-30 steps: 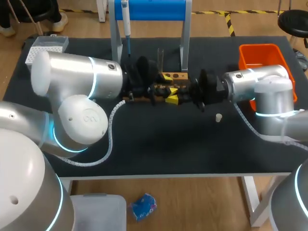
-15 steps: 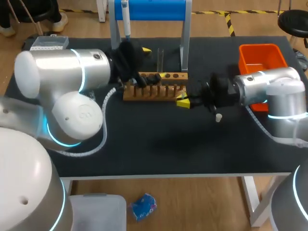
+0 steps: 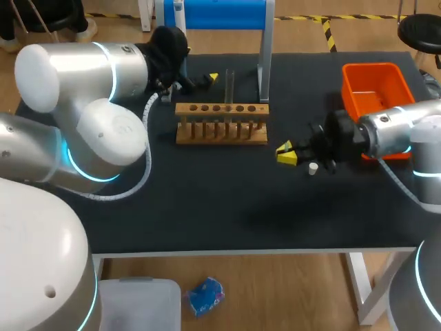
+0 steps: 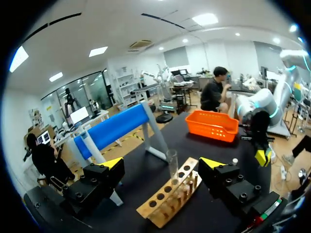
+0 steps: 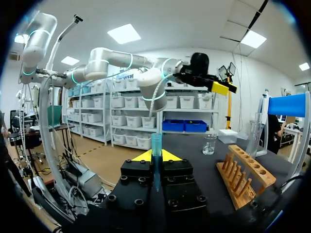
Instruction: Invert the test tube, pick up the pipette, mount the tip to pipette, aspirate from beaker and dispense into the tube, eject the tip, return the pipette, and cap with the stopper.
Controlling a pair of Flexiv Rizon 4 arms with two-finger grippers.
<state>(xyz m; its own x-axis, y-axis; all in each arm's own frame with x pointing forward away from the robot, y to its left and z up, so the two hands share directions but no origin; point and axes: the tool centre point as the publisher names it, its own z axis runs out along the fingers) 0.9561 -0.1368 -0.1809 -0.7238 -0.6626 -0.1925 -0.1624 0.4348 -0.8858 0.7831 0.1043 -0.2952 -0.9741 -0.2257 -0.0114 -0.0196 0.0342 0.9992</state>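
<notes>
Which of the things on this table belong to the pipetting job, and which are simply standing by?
Job: test tube, pipette, beaker, stopper.
Not named in it: wooden rack holding the tube, blue stand, orange basket.
</notes>
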